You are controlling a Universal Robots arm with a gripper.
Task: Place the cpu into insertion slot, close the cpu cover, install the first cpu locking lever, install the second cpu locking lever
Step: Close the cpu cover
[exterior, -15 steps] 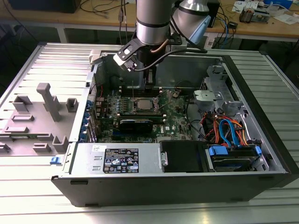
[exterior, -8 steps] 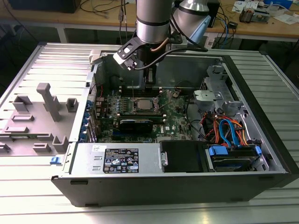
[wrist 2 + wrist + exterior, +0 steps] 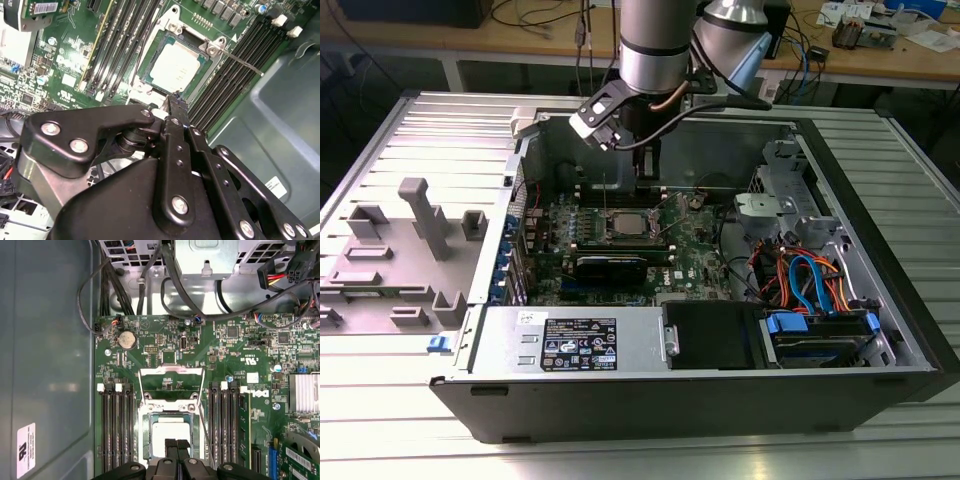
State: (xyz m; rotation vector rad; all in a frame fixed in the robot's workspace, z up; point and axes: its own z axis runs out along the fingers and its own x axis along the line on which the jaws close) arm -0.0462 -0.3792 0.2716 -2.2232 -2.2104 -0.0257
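The arm (image 3: 655, 45) is lowered steeply from above into the opened computer case (image 3: 720, 400), which is laid on its side on the ribbed metal desk (image 3: 380, 440). The wrist is held over the green motherboard (image 3: 165, 340). The pincer (image 3: 176, 444) is pointed down at the board, its two black fingertips brought together with nothing between them, and is hung just above one edge of the cpu (image 3: 172, 432). The cpu, a flat square with a dull silver-grey top, is seen seated in the insertion slot (image 3: 148, 437), inside the socket's metal rim. The cpu cover (image 3: 172, 371), a thin bright metal frame with a square window, is swung open and clear of the slot, with green circuit board visible through its window. A thin wire locking lever (image 3: 240, 61) is seen released, angled away from a socket corner and out over the black memory slots (image 3: 225, 432). The socket is flanked closely by these long slots on two sides, and open room is left above it. Grey plastic fixtures (image 3: 425, 215) are noted on the desk at the exterior view's left, well apart from the socket.
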